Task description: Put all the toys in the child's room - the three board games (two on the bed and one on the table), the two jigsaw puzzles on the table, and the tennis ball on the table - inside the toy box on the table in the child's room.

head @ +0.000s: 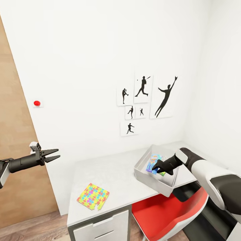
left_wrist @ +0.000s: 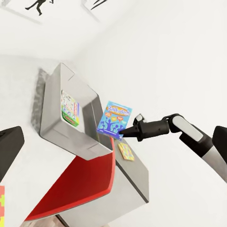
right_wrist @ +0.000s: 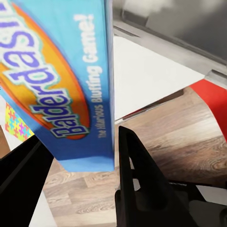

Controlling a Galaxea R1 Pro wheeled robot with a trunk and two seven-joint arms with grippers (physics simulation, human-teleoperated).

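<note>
My right gripper (head: 156,167) is shut on a blue "Balderdash" board game (left_wrist: 113,118) and holds it tilted over the near rim of the light grey toy box (head: 150,182). In the right wrist view that game (right_wrist: 61,80) is clamped between the two black fingers (right_wrist: 137,175). Another board game with pale cartoon art (left_wrist: 70,108) leans inside the toy box (left_wrist: 52,109). One jigsaw puzzle (head: 93,196) lies flat near the table's front left edge. My left gripper (head: 53,155) hovers open and empty, left of the table (head: 117,174), in front of the door.
A red chair (head: 167,214) is tucked under the table below the toy box. A small yellow flat item (left_wrist: 126,151) lies on a grey surface beyond the chair. A brown door (head: 13,134) stands at the left. White drawers (head: 103,229) sit under the table's front.
</note>
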